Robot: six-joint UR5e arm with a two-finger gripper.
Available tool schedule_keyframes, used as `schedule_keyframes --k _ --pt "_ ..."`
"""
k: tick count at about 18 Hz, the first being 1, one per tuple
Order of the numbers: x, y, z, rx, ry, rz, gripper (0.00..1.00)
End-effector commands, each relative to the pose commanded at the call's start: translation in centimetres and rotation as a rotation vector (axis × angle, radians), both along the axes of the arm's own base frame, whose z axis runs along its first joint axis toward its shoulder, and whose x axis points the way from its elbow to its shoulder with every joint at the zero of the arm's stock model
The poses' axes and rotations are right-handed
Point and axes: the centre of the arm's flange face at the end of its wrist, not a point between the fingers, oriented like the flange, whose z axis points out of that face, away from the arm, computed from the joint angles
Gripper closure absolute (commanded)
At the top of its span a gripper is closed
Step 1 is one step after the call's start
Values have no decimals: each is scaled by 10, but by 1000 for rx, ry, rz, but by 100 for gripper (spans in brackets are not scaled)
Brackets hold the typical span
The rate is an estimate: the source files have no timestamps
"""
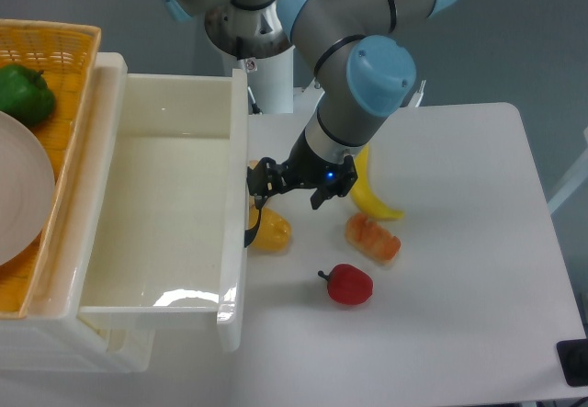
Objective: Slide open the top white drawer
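Plate cut off at left edge

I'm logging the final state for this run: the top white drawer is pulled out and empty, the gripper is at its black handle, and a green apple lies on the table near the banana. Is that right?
Not quite. The camera view shows a red pepper, not a green apple, near the banana. The rest holds: the top white drawer is pulled out and empty, with the gripper at its black handle.

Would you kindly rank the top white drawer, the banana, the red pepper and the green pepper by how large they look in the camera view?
1. Top white drawer, by far the largest.
2. Banana, though the arm hides part of it.
3. Green pepper and red pepper look about alike; I would not rank them.
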Motion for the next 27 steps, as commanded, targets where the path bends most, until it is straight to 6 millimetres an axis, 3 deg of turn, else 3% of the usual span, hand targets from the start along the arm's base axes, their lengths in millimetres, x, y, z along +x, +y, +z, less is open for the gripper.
schedule_keyframes --k 7,16,25,27 --pt "-8 -1 11 -1 54 -7 0" --pt "-32 -9 25 -23 270 -185 0" --pt "-77 -56 27 -29 354 -368 0" --pt "-78 -58 29 -27 359 -369 0"
